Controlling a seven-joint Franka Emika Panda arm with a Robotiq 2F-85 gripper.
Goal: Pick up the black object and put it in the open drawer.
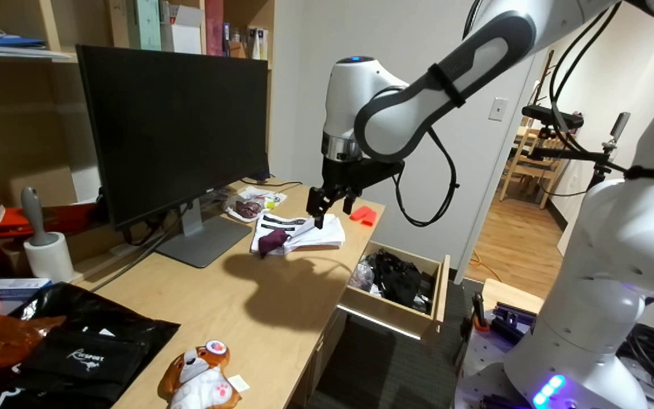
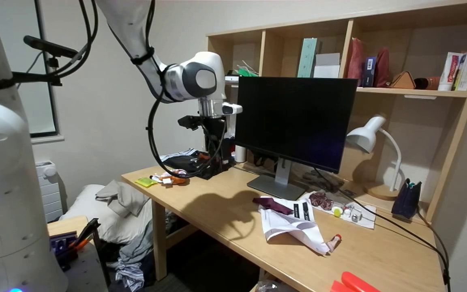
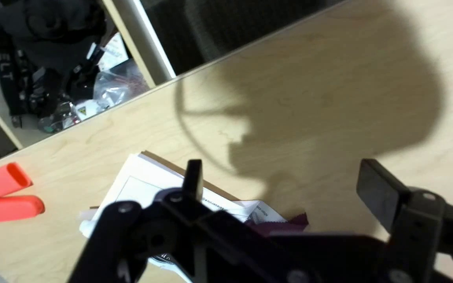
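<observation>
Finishing is judged to be the step in hand, though with some doubt. The black two-fingered hand (image 3: 285,184) is held above the pale wooden worktop (image 1: 202,307), its fingers (image 3: 380,193) spread wide with nothing gripped between them. In the shallow, box-shaped drawer of pale wood (image 1: 386,313), drawn out past the worktop's edge, a crumpled black bundle, seemingly of fabric (image 1: 398,278), is held; this is taken to be, or to include, the task's black object, since no loose black lump is seen near the hand. If so, only a careful retreat is called for. Should the dark purple crumpled cloth (image 1: 273,241) on the white printed papers (image 1: 327,233) be meant instead, the hand would need to be lowered, closed on it and carried over the drawer. Counted are one hand, one drawer, one purple cloth, two bright red plastic pieces (image 3: 4,184), one large black flat-screen monitor (image 1: 174,130), one white curved-neck lamp (image 2: 365,136) and one brown-and-white dog-shaped figure (image 1: 205,375). How many separate black articles are packed in the drawer cannot be told, nor can the papers be counted.
</observation>
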